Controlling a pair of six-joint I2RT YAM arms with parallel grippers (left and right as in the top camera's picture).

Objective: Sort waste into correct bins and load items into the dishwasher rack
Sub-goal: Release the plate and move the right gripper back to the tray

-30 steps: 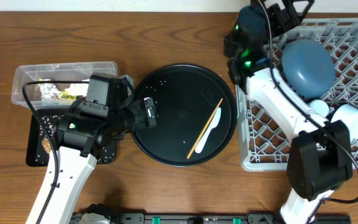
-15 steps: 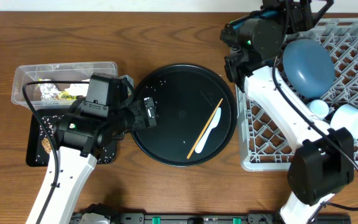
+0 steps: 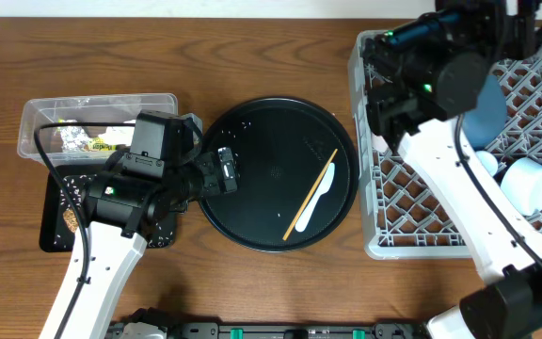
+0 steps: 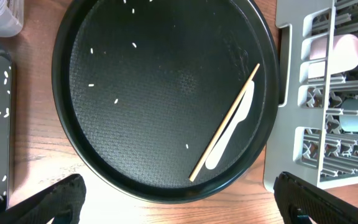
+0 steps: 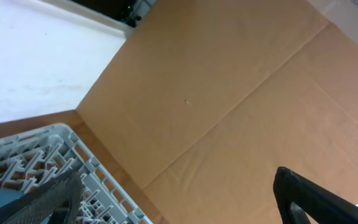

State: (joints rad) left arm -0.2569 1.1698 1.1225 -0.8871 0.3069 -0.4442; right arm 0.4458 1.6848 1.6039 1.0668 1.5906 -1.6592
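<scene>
Left gripper [image 4: 179, 205] spread at 9 o'clock of the tray [image 4: 104, 155]; right gripper [image 5: 179, 202] spread too, both empty. Chopstick [image 4: 224, 122] touches knife [image 4: 234, 134] at 4 o'clock. My right arm hides most of the dish [image 3: 492, 108] in the rack [image 3: 412, 221].

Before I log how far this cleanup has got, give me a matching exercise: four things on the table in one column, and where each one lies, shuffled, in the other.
Things
1. chopstick
2. wrapper
3. blue dish
4. cookie lump

Places
A. rack
B. flat black tray
C. round black tray
D. clear tub

Pairs: 1-C, 2-D, 3-A, 4-B
</scene>
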